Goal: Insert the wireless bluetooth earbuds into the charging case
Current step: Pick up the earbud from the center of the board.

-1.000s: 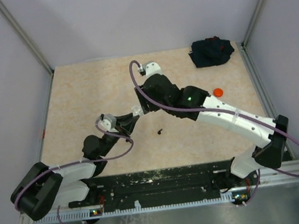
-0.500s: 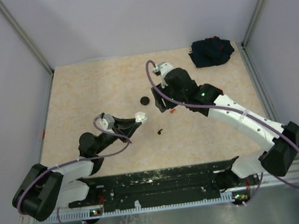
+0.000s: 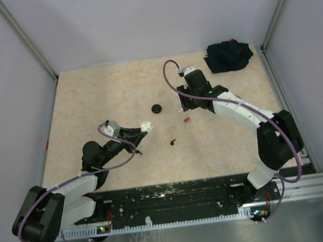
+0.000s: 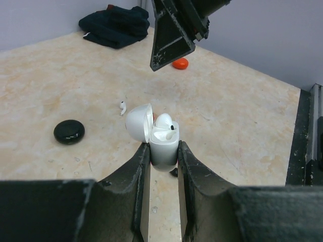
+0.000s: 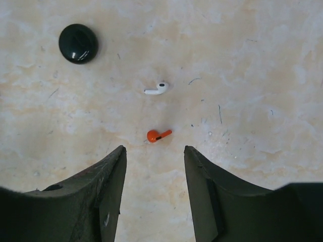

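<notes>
My left gripper is shut on an open white charging case, lid swung left, with a white earbud seated inside. A second white earbud and a red earbud lie on the table. My right gripper is open and empty, hovering just short of the red earbud. The right gripper's fingers hang above and behind the case in the left wrist view. A black earbud lies on the table to the right of the case.
A round black puck lies left of the right gripper and shows in the right wrist view. An orange puck lies farther back. A dark cloth bundle sits in the far right corner. Walls close the table's sides.
My right arm pulled back to the right, uncovering the black puck and the loose earbuds. My left gripper drew slightly left and nearer with the case.
</notes>
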